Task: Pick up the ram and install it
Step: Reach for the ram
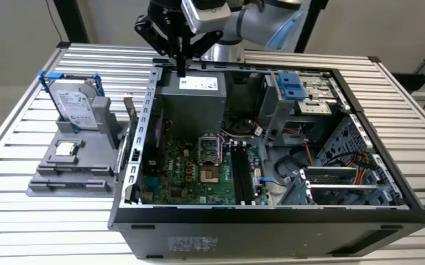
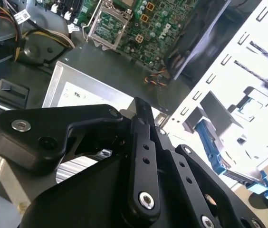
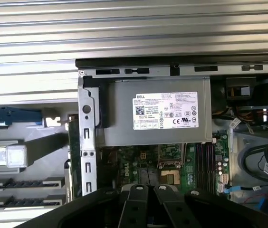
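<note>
One gripper [image 1: 182,72] above the case [image 1: 271,229] rim, fingers [image 2: 142,142] together (ram [image 1: 128,107] edge-on, faint)

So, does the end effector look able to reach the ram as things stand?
Probably yes: the ram stands upright in the grey holder outside the case wall, nothing over it, and the end effector hovers above the case's edge nearby.

Tool [image 3: 151,189] closed, above open computer case [image 3: 87,118]; labelled power supply [image 3: 157,111] beside motherboard [image 3: 172,166].
</note>
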Tool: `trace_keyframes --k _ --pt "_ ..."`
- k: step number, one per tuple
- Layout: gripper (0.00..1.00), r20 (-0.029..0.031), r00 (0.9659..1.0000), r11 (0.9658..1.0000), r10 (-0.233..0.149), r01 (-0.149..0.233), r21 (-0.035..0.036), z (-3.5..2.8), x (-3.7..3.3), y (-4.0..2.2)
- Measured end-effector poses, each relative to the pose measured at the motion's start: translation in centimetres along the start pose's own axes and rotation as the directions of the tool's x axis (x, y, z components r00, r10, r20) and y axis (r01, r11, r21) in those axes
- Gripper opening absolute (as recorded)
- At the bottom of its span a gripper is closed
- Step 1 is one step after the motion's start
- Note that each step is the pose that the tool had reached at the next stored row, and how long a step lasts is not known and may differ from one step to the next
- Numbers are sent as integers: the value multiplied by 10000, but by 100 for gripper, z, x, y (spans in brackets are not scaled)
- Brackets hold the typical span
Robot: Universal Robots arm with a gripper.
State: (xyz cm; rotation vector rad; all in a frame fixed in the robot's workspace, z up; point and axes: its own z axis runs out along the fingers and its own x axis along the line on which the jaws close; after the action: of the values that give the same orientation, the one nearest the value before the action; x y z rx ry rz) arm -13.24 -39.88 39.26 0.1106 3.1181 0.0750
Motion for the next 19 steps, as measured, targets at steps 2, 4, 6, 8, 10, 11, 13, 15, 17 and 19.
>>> trace_keyframes --k 2,4,6,8,10,11,13,15,17,19 --pt "0 -2 10000 10000 -1 1 0 -1 20 -2" --pt "0 -3 10000 10000 0 0 0 -1 44 -3" --pt "0 -4 10000 10000 -1 1 0 -1 72 -5" --pt "0 -4 10000 10000 -1 1 0 -2 105 -8" --pt "0 -5 10000 10000 0 0 0 -3 132 -9" --pt "0 -5 10000 10000 0 0 0 -3 144 -10" --pt "0 -6 10000 10000 0 0 0 -4 168 -12" --pt "0 -7 10000 10000 0 0 0 -4 193 -14" --pt "0 -8 10000 10000 0 0 0 -5 219 -15" --pt "0 -10 10000 10000 -1 1 1 -6 248 -18"
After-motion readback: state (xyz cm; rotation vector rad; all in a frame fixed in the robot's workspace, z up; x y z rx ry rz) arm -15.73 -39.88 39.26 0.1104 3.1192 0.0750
